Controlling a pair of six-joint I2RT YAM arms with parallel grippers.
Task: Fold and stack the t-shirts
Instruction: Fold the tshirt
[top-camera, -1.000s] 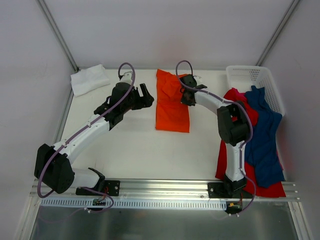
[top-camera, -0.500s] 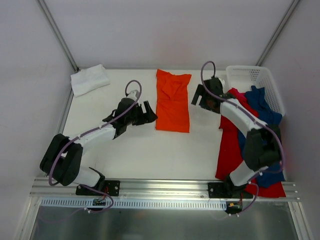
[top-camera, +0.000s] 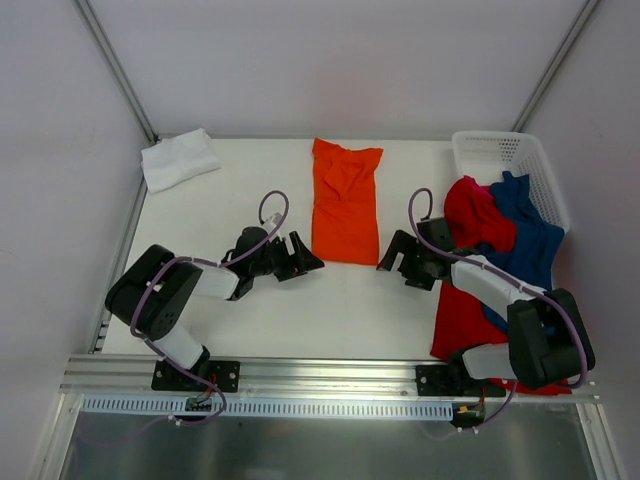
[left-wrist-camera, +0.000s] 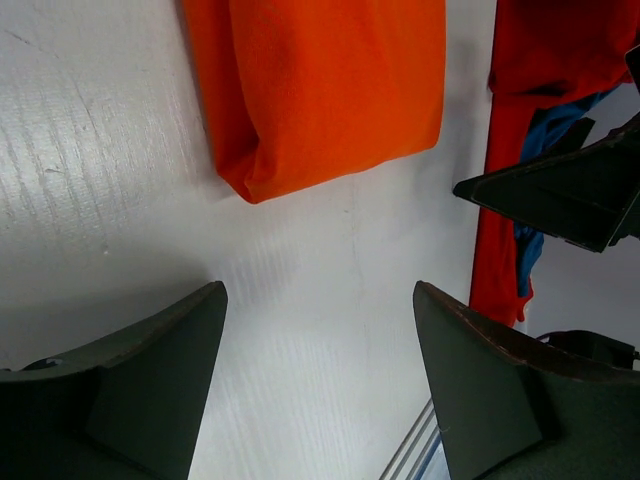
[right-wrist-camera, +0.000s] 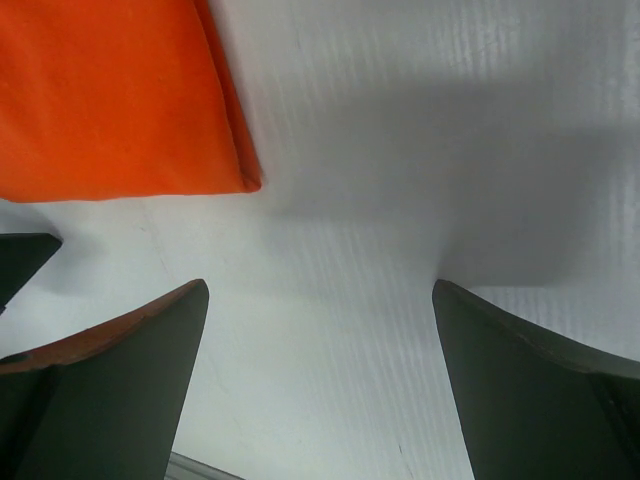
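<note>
A bright orange t-shirt lies folded into a long strip at the table's middle, running from the back edge toward the front. My left gripper sits low by its near left corner, open and empty; the wrist view shows the orange hem ahead of the gripper. My right gripper stands open and empty by the near right corner, fingers wide over bare table. A folded white t-shirt rests at back left. The red t-shirt and dark blue t-shirt lie crumpled at right.
A white perforated basket stands at the back right, with the red and blue cloth spilling from it down to the front rail. The right gripper's dark finger shows in the left wrist view.
The right gripper moved away from the orange shirt's right side, opened, and swung back to the near right corner. The left arm also drew back and lower, staying open.
</note>
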